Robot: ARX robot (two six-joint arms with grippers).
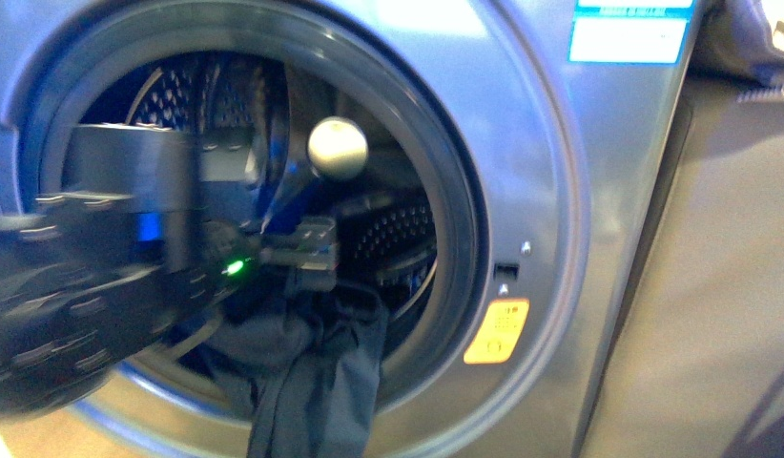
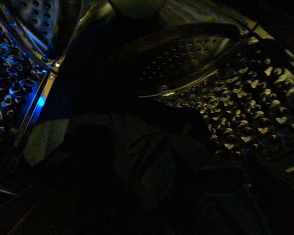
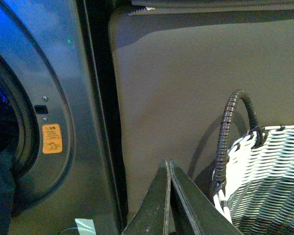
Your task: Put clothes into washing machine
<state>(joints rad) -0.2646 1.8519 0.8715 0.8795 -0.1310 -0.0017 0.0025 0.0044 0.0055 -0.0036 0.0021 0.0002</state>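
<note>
**My left arm inside the drum, dark garment draped over the porthole lip**

The large silver-grey front-loading washing machine [image 1: 550, 191] fills my front view, its round porthole ringed by a dark gasket [image 1: 460, 181] and standing open. My left arm reaches through that opening, blurred and black, with a small green light showing on it. Its gripper [image 1: 307, 250] sits just inside the ring, above a dark grey-blue garment [image 1: 317, 382]. The garment hangs over the lower edge of the porthole, part of it inside and part trailing down the outside of the front panel. I cannot tell whether my left fingers are closed on the cloth or free of it; the blur and the shadow hide them.

Behind the gripper I see the perforated steel drum [image 1: 393, 229], lit blue in places, and a pale round knob-like shape [image 1: 337, 148] in the upper middle of the opening. A small orange-yellow sticker [image 1: 496, 331] sits on the front panel just right of the gasket, and a blue-white label [image 1: 629, 33] is at the top right.

My left wrist view is dim but readable: the drum wall [image 2: 245, 127] with its punched holes, a raised perforated paddle [image 2: 186, 58], and the dark cloth [image 2: 152, 166] lying low in the drum.

My right gripper [image 3: 169, 196] is outside the machine, its 2 fingers pressed together with nothing between them. It hovers in front of a plain grey cabinet [image 3: 196, 88], near a white woven basket [image 3: 264, 171] with a dark wrapped handle [image 3: 230, 132].
</note>
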